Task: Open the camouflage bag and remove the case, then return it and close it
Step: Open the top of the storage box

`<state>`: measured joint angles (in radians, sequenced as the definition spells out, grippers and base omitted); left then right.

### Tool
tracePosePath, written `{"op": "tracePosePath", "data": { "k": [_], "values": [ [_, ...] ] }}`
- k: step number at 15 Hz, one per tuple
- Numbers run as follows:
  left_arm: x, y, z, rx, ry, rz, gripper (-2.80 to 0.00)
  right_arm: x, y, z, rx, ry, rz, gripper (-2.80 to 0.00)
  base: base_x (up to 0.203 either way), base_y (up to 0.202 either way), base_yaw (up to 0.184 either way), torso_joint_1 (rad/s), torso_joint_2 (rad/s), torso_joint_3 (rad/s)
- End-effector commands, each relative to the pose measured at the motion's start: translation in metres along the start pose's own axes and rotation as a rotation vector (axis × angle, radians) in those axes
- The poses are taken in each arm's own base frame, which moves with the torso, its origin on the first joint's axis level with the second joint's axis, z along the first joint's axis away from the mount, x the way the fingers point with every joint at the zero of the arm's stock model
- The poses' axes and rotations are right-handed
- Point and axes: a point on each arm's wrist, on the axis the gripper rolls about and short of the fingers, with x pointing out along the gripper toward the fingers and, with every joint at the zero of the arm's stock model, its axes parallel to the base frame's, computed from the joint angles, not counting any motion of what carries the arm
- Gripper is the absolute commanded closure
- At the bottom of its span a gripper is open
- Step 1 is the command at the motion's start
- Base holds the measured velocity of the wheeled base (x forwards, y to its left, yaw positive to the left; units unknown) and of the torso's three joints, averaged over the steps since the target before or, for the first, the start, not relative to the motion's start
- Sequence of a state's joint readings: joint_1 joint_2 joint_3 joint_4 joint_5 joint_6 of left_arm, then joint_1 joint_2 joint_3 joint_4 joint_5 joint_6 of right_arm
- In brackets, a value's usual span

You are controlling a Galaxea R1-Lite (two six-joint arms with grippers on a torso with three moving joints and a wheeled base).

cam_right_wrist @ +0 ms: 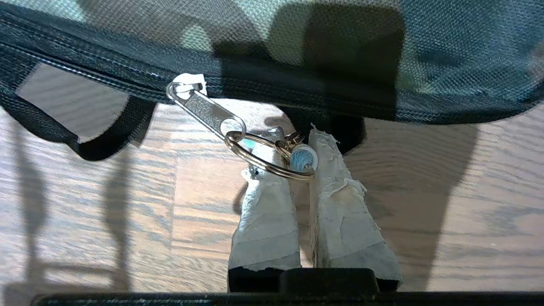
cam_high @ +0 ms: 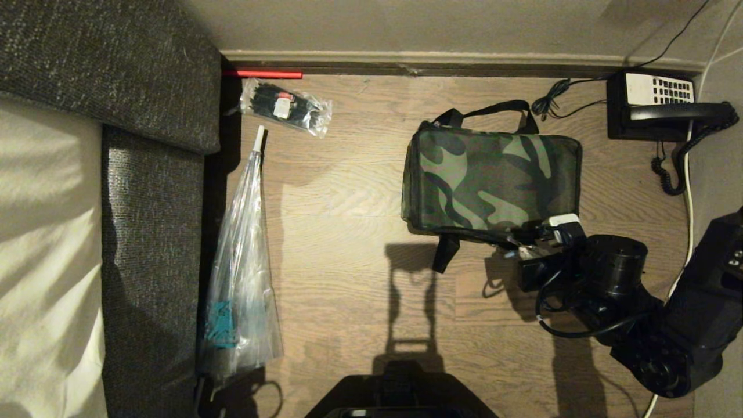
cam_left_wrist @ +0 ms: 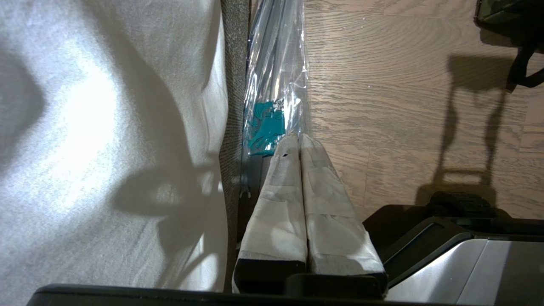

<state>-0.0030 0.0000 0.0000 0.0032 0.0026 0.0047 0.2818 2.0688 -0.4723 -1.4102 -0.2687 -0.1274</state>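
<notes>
Pale oak-grain plank floor [cam_high: 348, 191] runs to a beige wall [cam_high: 406, 23] with a pale skirting board [cam_high: 418, 57]. Right beside the left gripper stands a dark woven bed base [cam_high: 151, 244] with white bedding [cam_high: 46, 261]. Hard light casts sharp shadows.

The head view looks straight down at the wooden floor [cam_high: 348, 191]. The right wrist view sits close to the camouflage bag [cam_right_wrist: 340, 51] (shared with the head view); the left wrist view faces the floor beside the bed [cam_left_wrist: 106, 127]
</notes>
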Motion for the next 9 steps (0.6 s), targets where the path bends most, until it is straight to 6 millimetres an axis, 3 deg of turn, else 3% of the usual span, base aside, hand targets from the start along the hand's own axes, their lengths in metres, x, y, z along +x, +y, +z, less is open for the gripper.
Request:
{"op": "tracePosePath", "data": {
  "k": [1,9],
  "values": [
    [0.000,0.000,0.000,0.000,0.001,0.000,0.00,-0.001,-0.003,0.001,0.000,0.001,-0.008,0.00,0.000,0.000,0.000,0.000,0.00,0.000],
    [0.000,0.000,0.000,0.000,0.001,0.000,0.00,0.001,-0.018,-0.001,-0.030,0.017,-0.023,0.00,0.000,0.000,0.000,0.000,0.00,0.000]
  ]
}}
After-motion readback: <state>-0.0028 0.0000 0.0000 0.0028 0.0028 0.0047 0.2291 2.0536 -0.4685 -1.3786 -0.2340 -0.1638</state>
